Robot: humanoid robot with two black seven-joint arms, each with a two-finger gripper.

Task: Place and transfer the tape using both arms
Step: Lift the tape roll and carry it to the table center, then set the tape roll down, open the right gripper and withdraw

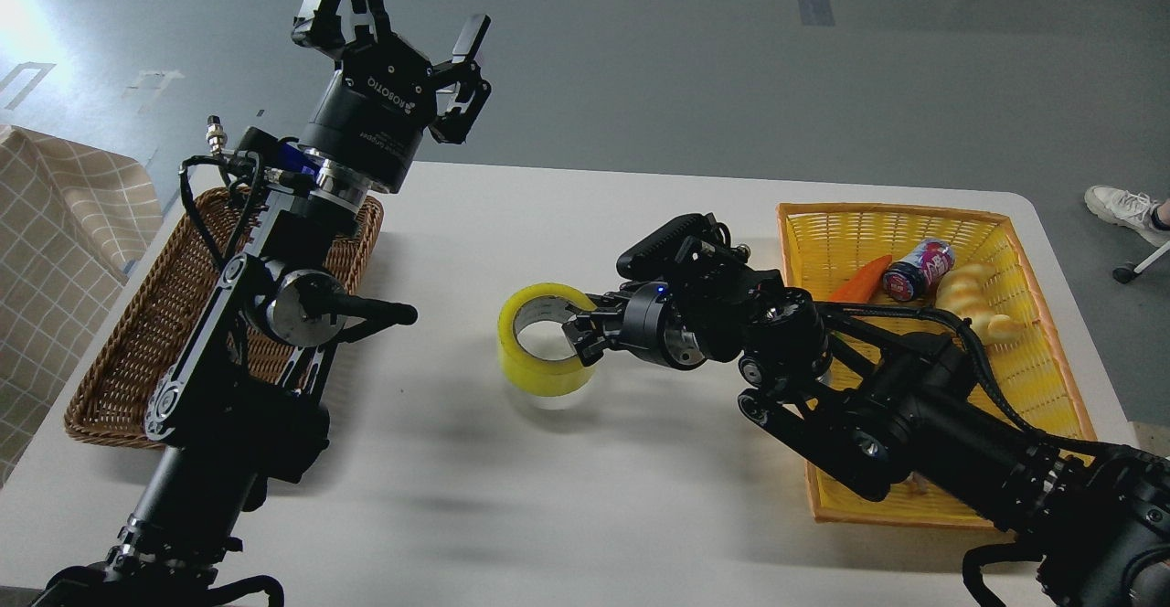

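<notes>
The white table carries the whole setup, with a basket at each end and bare space between them, which suits a handover in the middle. The brown wicker basket on the left shows nothing inside where it is visible, though the left arm covers much of it; it is probably where the roll should end up. The yellow basket on the right holds an orange carrot-shaped toy, a small can and a yellowish croissant-shaped toy, so it looks like the source side.

The right arm reaches from the lower right across the yellow basket toward the table's centre. Its right gripper pinches the tape through the wall of the ring, one finger inside the core and one on the outside. The roll is held tilted, near the table surface; whether it touches cannot be told. Gripping at one side leaves the far side of the ring free for the other arm.

The left arm rises over the brown basket, and its left gripper points up and away with fingers spread wide and nothing in them, well apart from the tape. That raised, ready pose keeps it clear while the right arm sets the roll down.
</notes>
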